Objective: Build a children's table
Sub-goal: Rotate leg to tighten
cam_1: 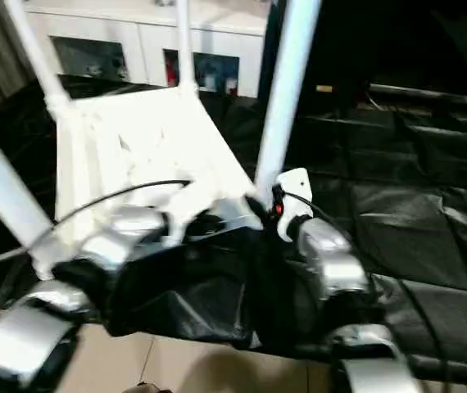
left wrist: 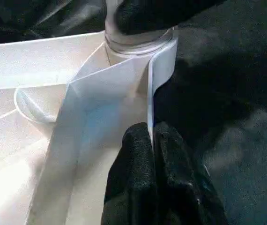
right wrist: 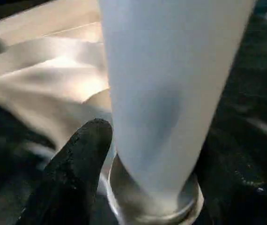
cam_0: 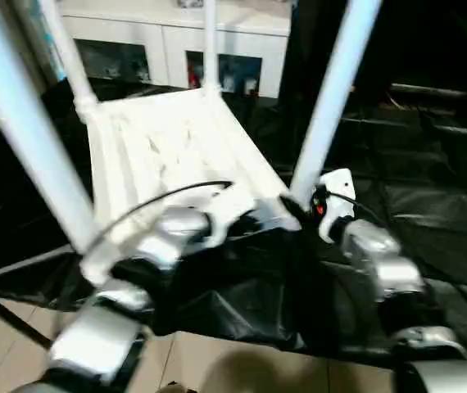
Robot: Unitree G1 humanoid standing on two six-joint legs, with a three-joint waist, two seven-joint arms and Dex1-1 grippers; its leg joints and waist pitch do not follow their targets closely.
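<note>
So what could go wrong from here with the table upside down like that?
1. The left gripper pinches only the thin rim of the table, so it could slip off.
2. The right gripper straddles the near leg at its socket; a nudge could tilt or loosen the leg.

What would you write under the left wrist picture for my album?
Left pincer pinching the thin rim of the upside-down small white plastic table near a corner socket.
</note>
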